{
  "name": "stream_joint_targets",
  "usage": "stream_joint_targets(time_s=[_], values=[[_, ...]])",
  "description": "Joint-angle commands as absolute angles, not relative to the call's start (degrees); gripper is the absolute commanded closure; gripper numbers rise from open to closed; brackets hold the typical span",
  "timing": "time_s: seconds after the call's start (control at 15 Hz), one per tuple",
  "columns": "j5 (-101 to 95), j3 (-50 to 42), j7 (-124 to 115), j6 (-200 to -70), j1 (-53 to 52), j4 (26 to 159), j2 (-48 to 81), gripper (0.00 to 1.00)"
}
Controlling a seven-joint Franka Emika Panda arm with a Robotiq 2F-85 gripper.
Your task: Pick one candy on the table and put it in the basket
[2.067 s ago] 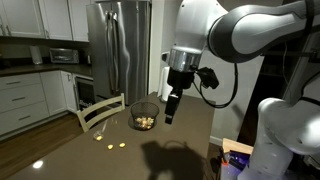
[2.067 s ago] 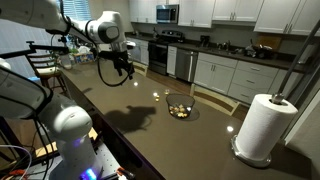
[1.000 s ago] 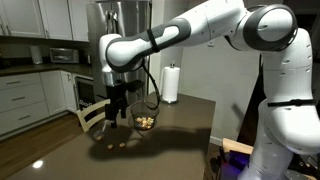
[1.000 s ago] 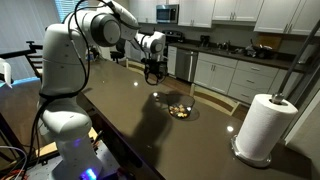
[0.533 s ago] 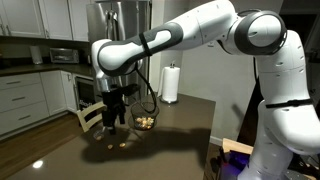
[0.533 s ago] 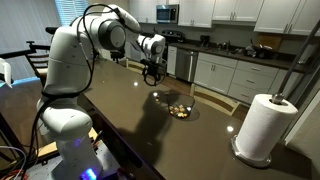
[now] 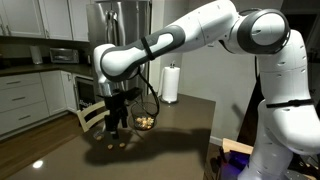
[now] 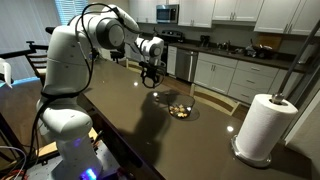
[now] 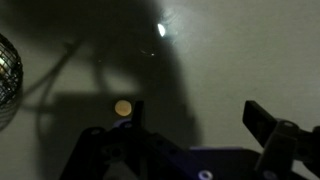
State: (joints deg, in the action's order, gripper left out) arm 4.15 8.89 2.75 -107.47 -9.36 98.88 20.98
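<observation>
The dark wire-mesh basket [image 7: 146, 119] stands on the glossy brown table [image 7: 185, 130] with yellow candies inside; it also shows in an exterior view [image 8: 180, 108] and at the left edge of the wrist view [image 9: 8, 70]. My gripper [image 7: 117, 115] hangs low over the table just beside the basket, also seen in an exterior view [image 8: 150, 76]. In the wrist view the gripper [image 9: 200, 118] is open and empty. A round yellow candy [image 9: 123, 107] lies on the table [image 9: 240, 50] just outside one of the fingers [image 9: 137, 118], not between the jaws.
A paper towel roll [image 8: 262, 127] stands on the table away from the basket, also visible behind the arm [image 7: 171, 83]. A wooden chair [image 7: 92, 113] sits at the table edge near the gripper. Kitchen cabinets and a fridge are beyond.
The arm swung across the table to the spot beside the basket, and the gripper dropped well down toward the table. It stays open.
</observation>
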Motion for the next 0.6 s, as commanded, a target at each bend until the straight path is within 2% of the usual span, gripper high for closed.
stream_joint_targets(time_s=[0.0,0.53], values=[[3.0,8.5,2.4,-109.4,-9.7,99.4,21.9,0.0],[-3.1,7.5,1.8,-118.7,-10.3,103.5,23.3,0.0]])
